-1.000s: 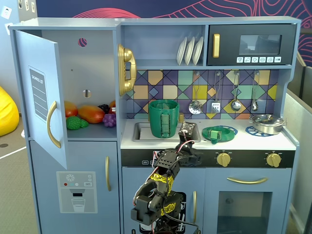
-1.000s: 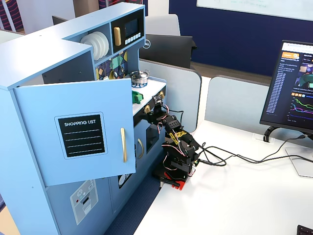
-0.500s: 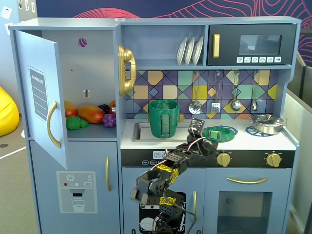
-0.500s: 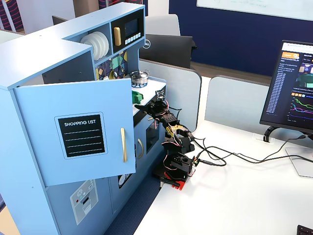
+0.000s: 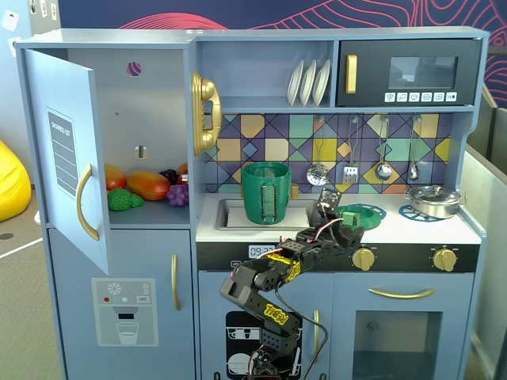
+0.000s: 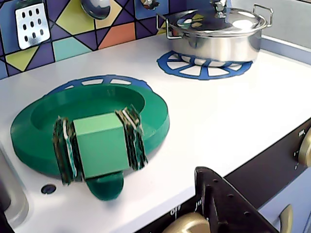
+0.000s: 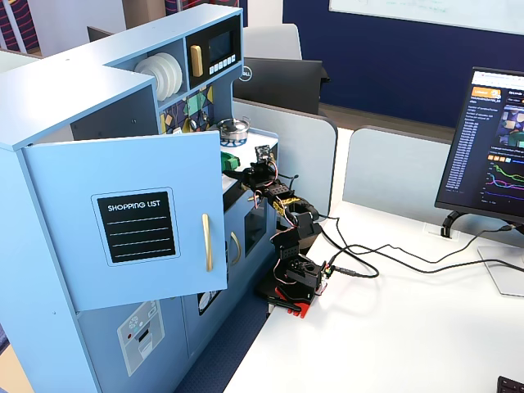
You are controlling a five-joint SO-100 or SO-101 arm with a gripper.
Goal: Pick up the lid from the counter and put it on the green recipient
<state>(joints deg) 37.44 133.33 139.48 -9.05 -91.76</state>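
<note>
The green lid (image 6: 146, 114) lies flat on the left blue burner ring (image 6: 104, 80) on the white counter, and also shows in a fixed view (image 5: 366, 214). Its raised bar handle (image 6: 99, 145) is a light green block between two ribbed strips. The tall green pot (image 5: 267, 192) stands in the sink, left of the lid, with its mouth uncovered. My gripper (image 5: 339, 215) hovers at the counter's front edge just before the lid, open and empty. In the wrist view one black finger (image 6: 223, 204) shows at the lower right, apart from the lid.
A shiny steel pot (image 6: 214, 39) with its own lid sits on the right burner ring (image 6: 204, 68). Gold knobs (image 5: 364, 258) line the front panel below the counter. Utensils (image 5: 349, 170) hang on the tiled back wall. The fridge door (image 5: 71, 150) stands open at the left.
</note>
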